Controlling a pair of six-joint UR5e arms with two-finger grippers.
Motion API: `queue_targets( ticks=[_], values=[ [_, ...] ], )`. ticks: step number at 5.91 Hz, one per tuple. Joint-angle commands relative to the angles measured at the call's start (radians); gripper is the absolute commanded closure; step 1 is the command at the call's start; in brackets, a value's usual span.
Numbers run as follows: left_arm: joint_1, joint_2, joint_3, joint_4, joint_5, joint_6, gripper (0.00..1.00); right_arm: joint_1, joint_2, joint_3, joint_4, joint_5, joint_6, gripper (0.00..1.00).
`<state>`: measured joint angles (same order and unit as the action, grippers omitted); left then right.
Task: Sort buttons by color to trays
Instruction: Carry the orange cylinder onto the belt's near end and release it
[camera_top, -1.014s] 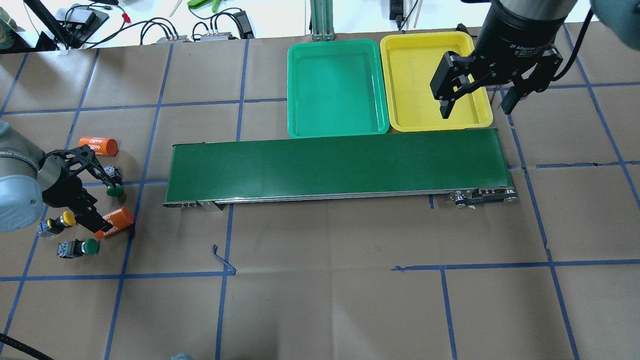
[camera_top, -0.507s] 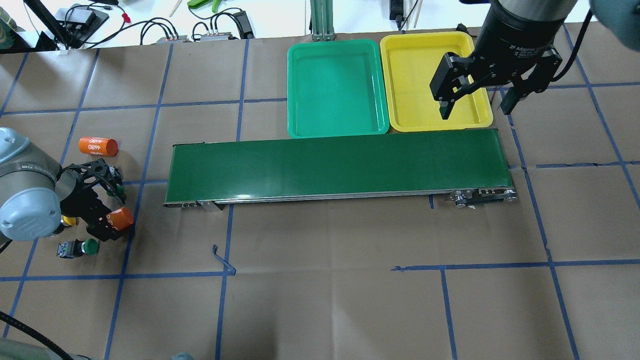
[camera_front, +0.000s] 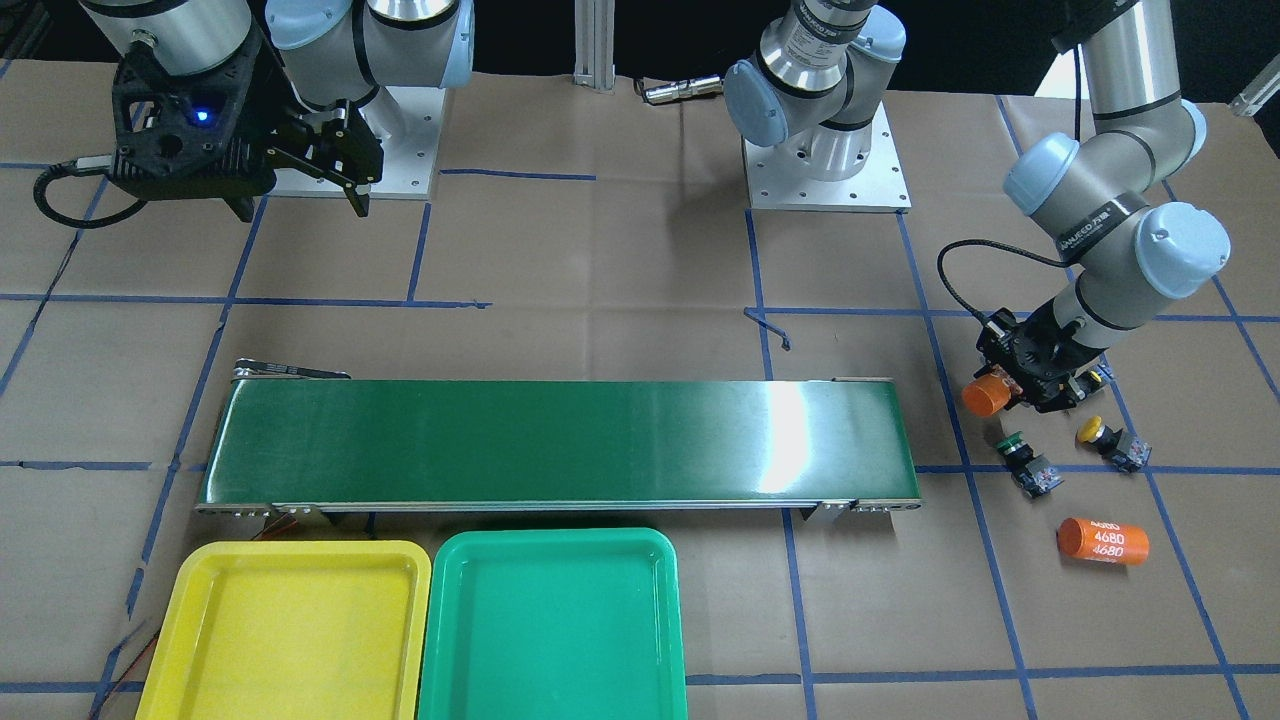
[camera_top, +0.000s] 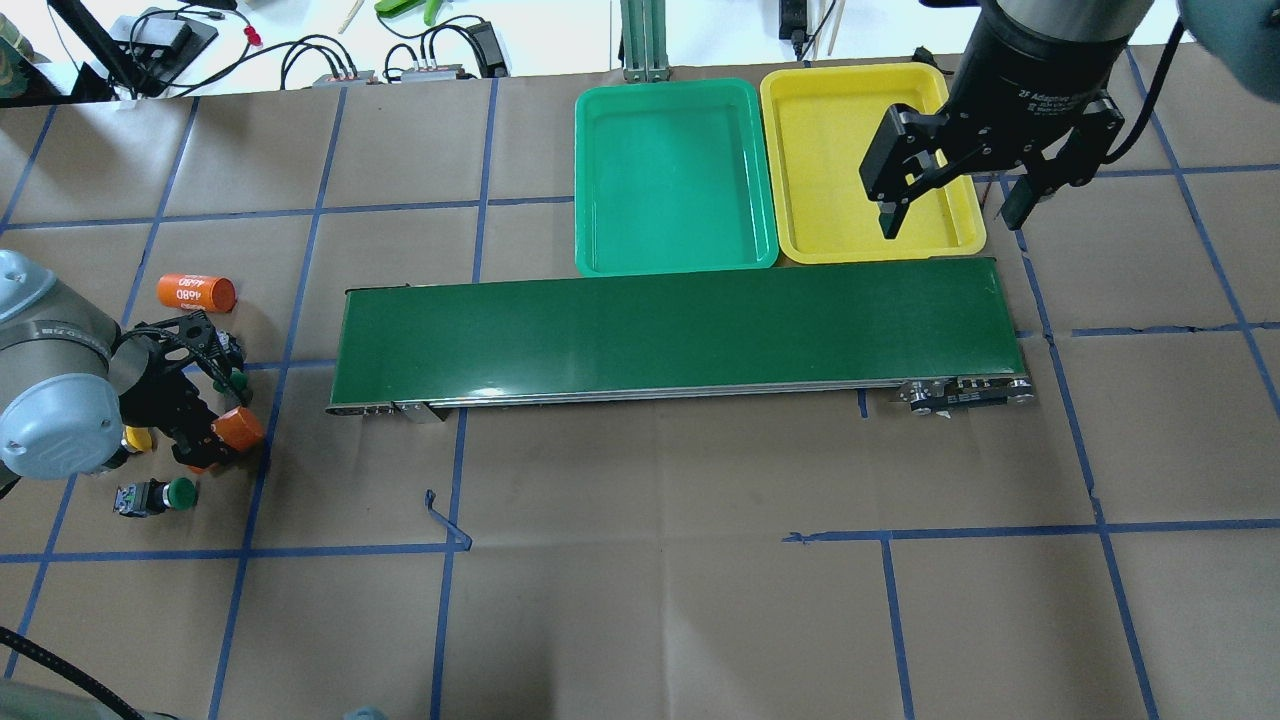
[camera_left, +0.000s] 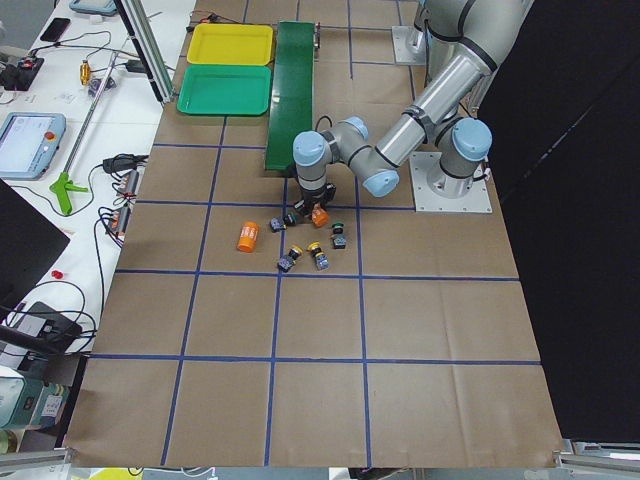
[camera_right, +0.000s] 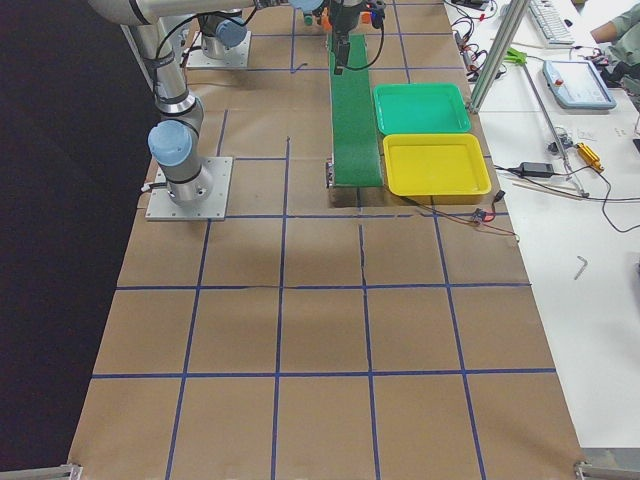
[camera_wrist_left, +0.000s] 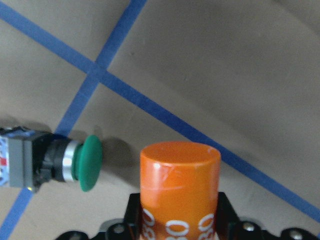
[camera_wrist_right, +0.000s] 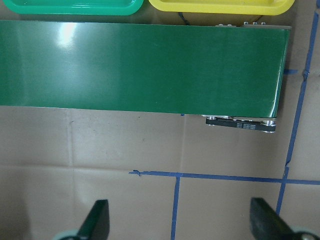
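My left gripper (camera_top: 215, 432) is shut on an orange "4680" cylinder (camera_top: 238, 427), seen on its side between the fingers in the left wrist view (camera_wrist_left: 180, 185). It is not a button. A green button (camera_wrist_left: 55, 162) lies on its side just left of it, also seen from overhead (camera_top: 239, 384). A yellow button (camera_top: 138, 438) peeks from under the arm, and a second green button (camera_top: 165, 494) lies nearer the robot. Another yellow button (camera_front: 1105, 440) shows in the front view. The green tray (camera_top: 675, 175) and yellow tray (camera_top: 840, 160) are empty. My right gripper (camera_top: 950, 218) is open above the bare table on my side of the belt.
A long dark-green conveyor belt (camera_top: 680, 335) lies between the buttons and the trays. A second orange "4680" cylinder (camera_top: 195, 292) lies on its side beyond the left gripper. Cables and tools sit past the table's far edge (camera_top: 300, 50).
My left gripper came down over the orange cylinder and shut on it, and the cylinder still lies on its side, slightly shifted. The right arm has not moved.
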<state>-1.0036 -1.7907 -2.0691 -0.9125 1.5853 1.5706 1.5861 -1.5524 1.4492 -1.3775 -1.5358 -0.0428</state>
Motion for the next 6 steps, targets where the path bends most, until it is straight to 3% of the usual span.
queue_targets(
  ticks=[1,3,6],
  values=[
    [-0.135,0.014,0.175,-0.202,-0.019,0.003,1.0,0.0,0.0,0.0,0.0,0.0,0.0,0.0],
    [-0.351,0.005,0.28,-0.293,-0.004,-0.006,1.0,0.0,-0.001,0.0,0.0,0.0,-0.005,0.0],
    [-0.464,-0.068,0.27,-0.285,-0.002,0.022,1.0,0.002,0.0,0.002,0.0,-0.001,-0.067,0.0]
  ],
)
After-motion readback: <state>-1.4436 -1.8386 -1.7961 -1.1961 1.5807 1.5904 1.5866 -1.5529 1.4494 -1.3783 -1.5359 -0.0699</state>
